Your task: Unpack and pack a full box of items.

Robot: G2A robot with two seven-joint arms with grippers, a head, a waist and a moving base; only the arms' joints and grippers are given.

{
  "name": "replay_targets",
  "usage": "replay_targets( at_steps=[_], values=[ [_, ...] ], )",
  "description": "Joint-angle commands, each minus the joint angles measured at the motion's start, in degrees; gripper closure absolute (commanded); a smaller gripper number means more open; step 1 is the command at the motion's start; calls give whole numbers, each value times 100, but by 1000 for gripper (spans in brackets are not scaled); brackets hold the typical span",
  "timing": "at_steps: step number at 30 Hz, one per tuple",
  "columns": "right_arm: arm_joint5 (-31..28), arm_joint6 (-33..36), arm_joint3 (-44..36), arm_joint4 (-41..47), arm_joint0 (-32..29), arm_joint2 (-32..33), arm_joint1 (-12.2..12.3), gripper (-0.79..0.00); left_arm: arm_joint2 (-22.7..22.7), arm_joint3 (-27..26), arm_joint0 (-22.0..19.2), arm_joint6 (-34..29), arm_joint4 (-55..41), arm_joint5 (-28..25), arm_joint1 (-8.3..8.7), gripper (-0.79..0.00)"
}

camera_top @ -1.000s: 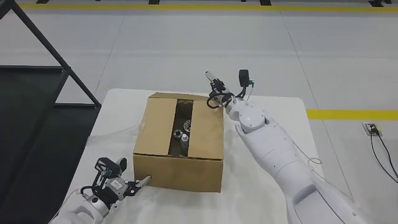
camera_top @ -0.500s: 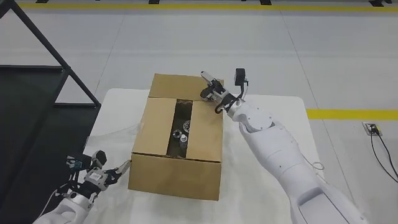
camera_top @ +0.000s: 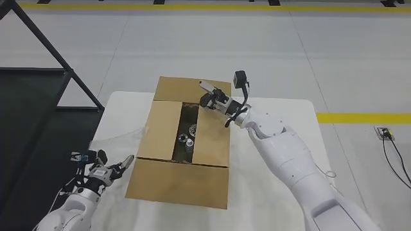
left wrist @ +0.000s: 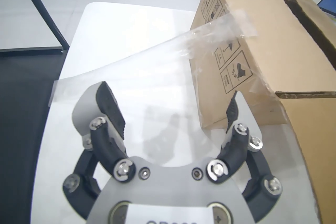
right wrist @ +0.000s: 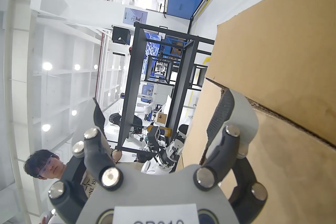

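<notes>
The cardboard box (camera_top: 160,135) stands in the middle of the white table (camera_top: 276,122). Its long axis runs straight away from the robot and its top faces up. Its near end flap (camera_top: 176,183) is closest to the robot and is folded open outward.

The left gripper (left wrist: 170,93) is just beside the near left corner of the box, low over the table. Its fingers are spread wide and hold nothing. A clear film (left wrist: 147,70) sticks to the box's left wall by that corner, stretches out over the table and passes beneath the spread fingers. One fingertip (left wrist: 232,104) lies right by the lower corner of the box; whether it touches the cardboard cannot be told.

Farther on, the two long flaps (camera_top: 214,135) lie nearly flat over the top, with a dark gap between them that follows the long axis. Small items (camera_top: 188,138) sit in that gap, too small to name.

At the far end, the right gripper (right wrist: 161,101) hovers over the box's far right corner, its arm coming in from the right side of the table. Its fingers are apart and clamp nothing. One finger (right wrist: 223,109) lies against the corrugated edge of a cardboard flap, and the other is free in the air. Beyond it, the far flap (camera_top: 183,88) is folded outward, pointing away from the robot. Behind the table lies grey floor crossed by a yellow line (camera_top: 192,6).
</notes>
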Motion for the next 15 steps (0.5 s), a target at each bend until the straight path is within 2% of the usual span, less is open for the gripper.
replay_targets(
  at_steps=[1, 5, 15],
  values=[
    [-1, 0, 0, 0, 1, 0, 0, -785, 53, 50, -63, -12, 47, 17, -4, -785],
    [58, -13, -159, -105, -108, -17, 11, -785, 148, 144, -185, -47, 154, 4, -10, -785],
    [851, 178, -758, -761, -326, -113, 68, -785, 309, 152, -293, -62, 259, -76, -24, -785]
  ],
)
